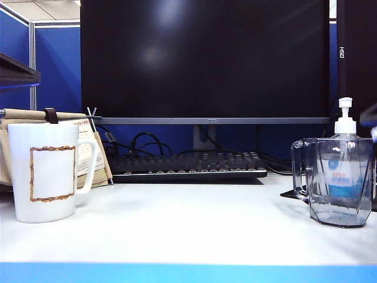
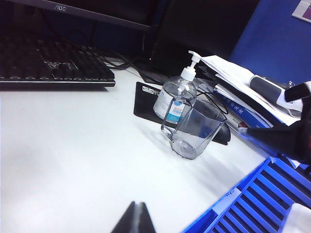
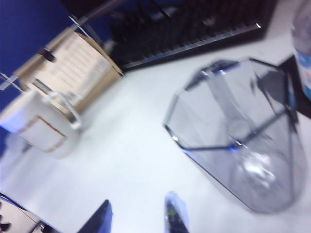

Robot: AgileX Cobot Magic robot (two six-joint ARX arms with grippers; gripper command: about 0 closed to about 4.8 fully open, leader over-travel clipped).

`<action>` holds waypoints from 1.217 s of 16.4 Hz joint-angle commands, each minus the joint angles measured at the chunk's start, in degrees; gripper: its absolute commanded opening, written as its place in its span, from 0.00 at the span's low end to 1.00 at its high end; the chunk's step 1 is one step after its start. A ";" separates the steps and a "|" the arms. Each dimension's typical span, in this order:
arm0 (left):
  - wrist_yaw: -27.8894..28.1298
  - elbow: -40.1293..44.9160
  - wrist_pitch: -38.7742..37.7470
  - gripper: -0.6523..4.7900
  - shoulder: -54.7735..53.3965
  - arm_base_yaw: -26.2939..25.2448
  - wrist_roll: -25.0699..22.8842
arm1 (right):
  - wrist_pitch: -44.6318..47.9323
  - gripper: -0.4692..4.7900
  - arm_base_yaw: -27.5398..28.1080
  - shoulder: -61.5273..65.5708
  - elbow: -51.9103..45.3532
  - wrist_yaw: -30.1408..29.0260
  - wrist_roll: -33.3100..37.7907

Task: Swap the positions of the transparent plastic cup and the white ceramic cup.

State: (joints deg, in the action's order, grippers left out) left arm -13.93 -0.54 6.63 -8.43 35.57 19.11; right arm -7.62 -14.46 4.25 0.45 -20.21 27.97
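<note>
Plastic cup [image 3: 238, 145] and ceramic cup [image 1: 48, 171] unswapped; left pincer [image 2: 135, 218] closed empty, right pincer [image 3: 138, 216] parted near plastic, needs grasping next.

Bare table [image 1: 188, 224] between cups, keyboard [image 1: 187, 165] behind, pump bottle [image 1: 344, 159] crowding

You could read "AOC" on the monitor bezel [image 2: 59, 8] at upper left, and "HSO" on the dark panel [image 1: 341, 52] at upper right.
</note>
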 commanded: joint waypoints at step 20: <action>-2.58 -0.28 0.55 0.11 -3.21 -0.04 -5.27 | 38.25 0.36 -20.37 78.44 21.86 10.69 -7.02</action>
State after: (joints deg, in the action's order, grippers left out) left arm -16.45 -0.62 6.37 -11.64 35.53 14.87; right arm 31.27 -35.44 82.96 22.33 -10.13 21.93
